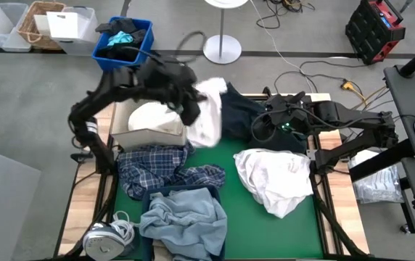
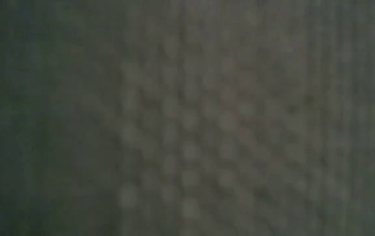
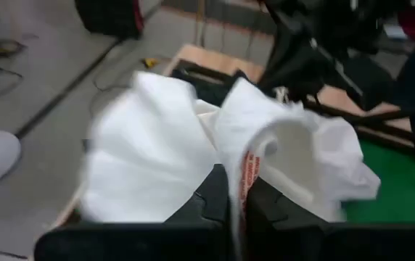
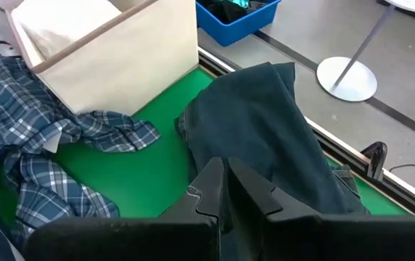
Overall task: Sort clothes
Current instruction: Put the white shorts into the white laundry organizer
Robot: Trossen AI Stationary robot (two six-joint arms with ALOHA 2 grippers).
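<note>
My left gripper (image 1: 191, 110) is shut on a white shirt (image 1: 209, 109) and holds it above the far left of the green mat, beside a beige box (image 1: 149, 129) with a white garment inside. My right gripper (image 1: 263, 127) is shut on the dark navy piece (image 1: 242, 114), which lies bunched on the mat's far side. A blue-white plaid shirt (image 1: 158, 171) lies in front of the box. Light blue denim (image 1: 186, 217) lies at the near edge, and another white shirt (image 1: 274, 180) lies crumpled at the right. My left gripper pinches a bunched fold of the white shirt (image 3: 260, 156) between its two fingers, with a red-printed label (image 3: 248, 172) at the fingertips. The shirt billows out beyond the fingers, lifted off the mat. My right gripper pinches a raised fold of the dark navy piece (image 4: 226, 156) between its two fingers, coming slanting down from the table's right side. The rest of the piece lies on the green mat.
A blue bin (image 1: 144, 45) with dark and teal fabric stands beyond the table's far left corner, next to clear bins (image 1: 77, 30) and a lamp base (image 1: 222, 49). A silvery object with a cord (image 1: 106, 235) sits at the near left corner. Something close in front of the lens fills the low view.
</note>
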